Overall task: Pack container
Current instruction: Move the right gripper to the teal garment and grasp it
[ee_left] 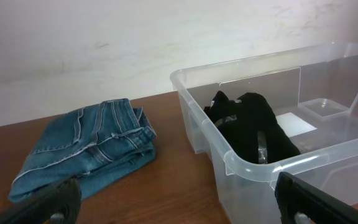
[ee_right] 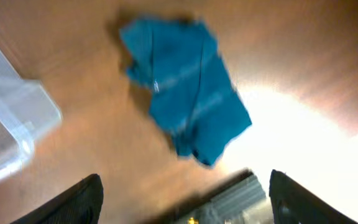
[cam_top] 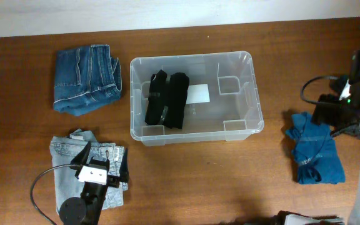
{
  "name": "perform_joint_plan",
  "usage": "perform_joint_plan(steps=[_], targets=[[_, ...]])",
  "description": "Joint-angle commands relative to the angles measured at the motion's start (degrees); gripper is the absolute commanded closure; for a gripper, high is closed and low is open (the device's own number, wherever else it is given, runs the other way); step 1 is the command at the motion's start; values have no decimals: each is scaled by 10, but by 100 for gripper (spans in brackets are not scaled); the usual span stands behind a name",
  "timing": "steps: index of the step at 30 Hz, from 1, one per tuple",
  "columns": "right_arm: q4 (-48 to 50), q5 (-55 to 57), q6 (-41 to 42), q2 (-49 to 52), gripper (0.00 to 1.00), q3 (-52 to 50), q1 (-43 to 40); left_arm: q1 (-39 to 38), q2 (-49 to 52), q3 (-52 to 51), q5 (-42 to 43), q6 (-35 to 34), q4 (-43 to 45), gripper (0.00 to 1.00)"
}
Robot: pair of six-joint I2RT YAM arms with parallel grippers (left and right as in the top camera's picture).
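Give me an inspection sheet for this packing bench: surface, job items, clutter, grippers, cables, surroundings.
Surface: brown wooden table.
Job's things: clear container upright, holding a black garment; white label on its base.
Clutter: dark jeans folded left of the container; light jeans front left; teal garment on the right.
Grippers: left gripper open, over the light jeans; right gripper open, empty, near the teal garment.
Cables: left cable and right cable, black loops.
Surroundings: pale wall.

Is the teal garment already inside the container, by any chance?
No, the teal garment lies on the table, outside the container.
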Motion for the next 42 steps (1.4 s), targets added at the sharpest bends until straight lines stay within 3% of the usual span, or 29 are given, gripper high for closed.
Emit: perform_joint_plan(steps=[1, 10, 21, 29, 42], targets=[[-18, -11, 9, 17, 22, -13, -6, 3, -3, -3, 3, 9, -1, 1], [36, 22, 30, 55, 20, -139, -6, 3, -3, -3, 3, 9, -1, 1], [184, 71, 25, 86, 17, -281, -6, 3, -3, -3, 3, 9, -1, 1], [250, 84, 2, 112, 17, -328, -5, 3, -3, -3, 3, 9, -1, 1], [280, 130, 5, 221, 17, -330, -5, 3, -3, -3, 3, 9, -1, 1]])
